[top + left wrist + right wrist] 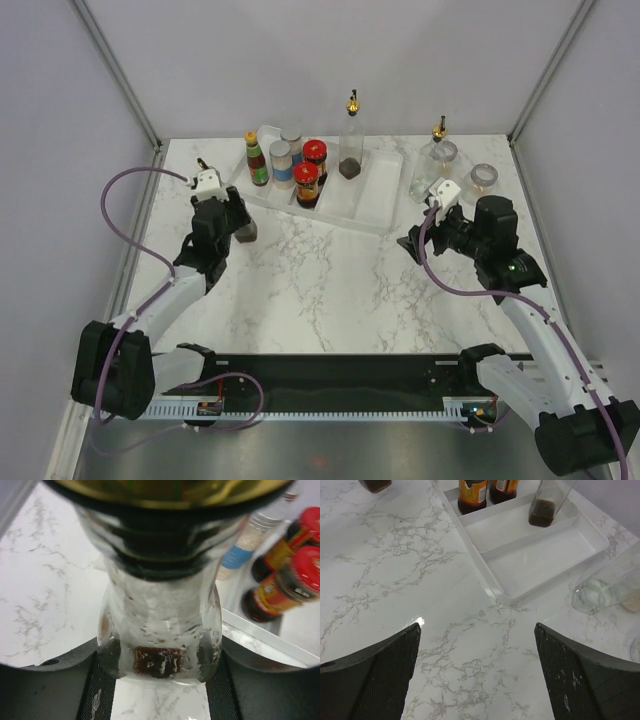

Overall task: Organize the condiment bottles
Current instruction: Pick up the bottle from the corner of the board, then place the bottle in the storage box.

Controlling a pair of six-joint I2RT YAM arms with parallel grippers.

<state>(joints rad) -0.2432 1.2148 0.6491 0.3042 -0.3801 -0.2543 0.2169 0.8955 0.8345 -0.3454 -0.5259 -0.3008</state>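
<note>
My left gripper [238, 224] [160, 672] is shut on a clear glass cruet [247, 233] [160, 625] with a gold spout and dark liquid at its base, upright at the table left of the white tray [385, 200]. In the tray stand an orange-capped sauce bottle [257, 160], two silver-lidded spice jars [281, 162], two red-lidded jars [307, 184] [280, 587] and another cruet [351, 140] [542, 505]. A third cruet [436, 160] [612, 582] stands right of the tray. My right gripper [412, 243] [477, 650] is open and empty over bare marble.
A small silver-lidded jar [484, 178] sits at the far right near the wall. The tray's right compartment [540, 555] holds nothing. Grey walls with metal posts enclose the table on three sides.
</note>
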